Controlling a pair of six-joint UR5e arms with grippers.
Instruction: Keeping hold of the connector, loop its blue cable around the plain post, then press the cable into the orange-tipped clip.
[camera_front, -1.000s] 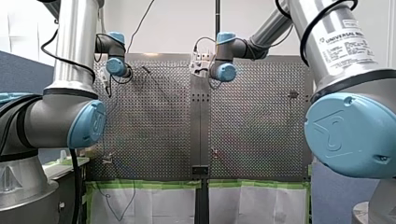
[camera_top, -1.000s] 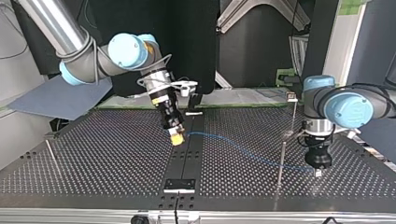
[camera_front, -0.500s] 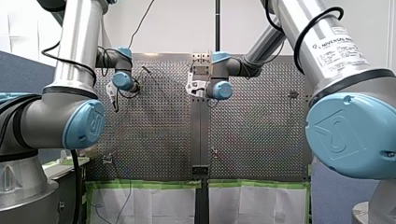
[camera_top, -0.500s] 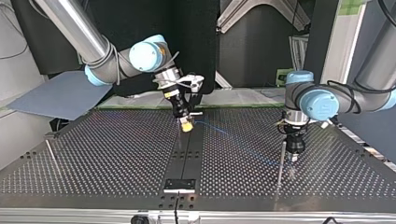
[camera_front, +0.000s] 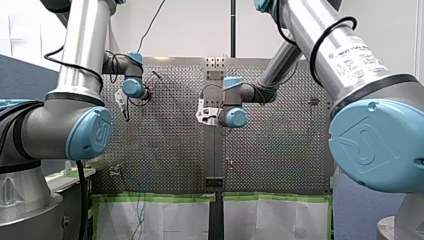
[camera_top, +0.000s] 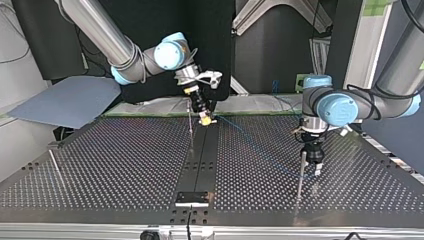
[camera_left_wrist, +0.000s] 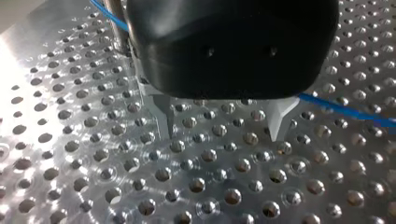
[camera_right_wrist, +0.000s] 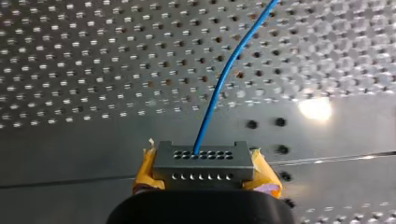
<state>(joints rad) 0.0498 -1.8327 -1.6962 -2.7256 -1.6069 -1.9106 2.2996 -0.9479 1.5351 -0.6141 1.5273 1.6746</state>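
My right gripper (camera_right_wrist: 201, 183) is shut on the grey connector (camera_right_wrist: 201, 162), gripped between yellow pads (camera_right_wrist: 145, 175). The blue cable (camera_right_wrist: 223, 79) leaves the connector and runs out over the perforated table. In the top view my right gripper (camera_top: 205, 120) hangs over the dark centre strip, and the cable (camera_top: 250, 142) slants across to the plain post (camera_top: 301, 172). My left gripper (camera_top: 314, 166) hovers right beside that post. Its metal fingertips (camera_left_wrist: 277, 122) stand open above the table with nothing between them. The cable (camera_left_wrist: 348, 112) passes behind them. A thin orange-tipped clip (camera_front: 228, 162) stands near the centre strip.
Another thin upright (camera_top: 54, 165) stands at the top view's left. Green-taped white sheets (camera_front: 160, 217) hang at the table's edge nearest the arms. A blue-grey panel (camera_top: 70, 100) lies beyond the table's far left corner.
My left gripper opened, let go of the cable and shifted to beside the plain post. My right gripper carried the connector toward the arms' side of the table, drawing the cable along.
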